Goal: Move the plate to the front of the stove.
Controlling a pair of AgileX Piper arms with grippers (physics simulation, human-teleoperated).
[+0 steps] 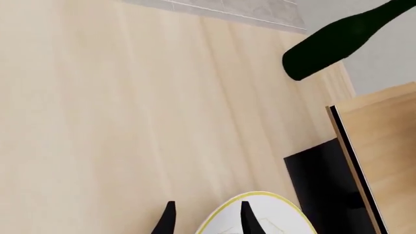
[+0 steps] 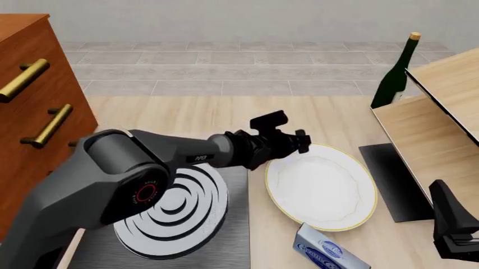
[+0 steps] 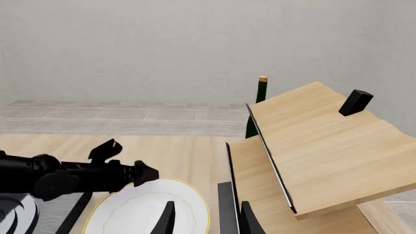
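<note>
While the plate [image 2: 322, 185] lies flat on the table beside the stove [image 2: 176, 207], toward the right edge, the left gripper [image 2: 299, 143], fingers parted astride its far rim, should clamp squarely on that rim before any lift or drag.
</note>
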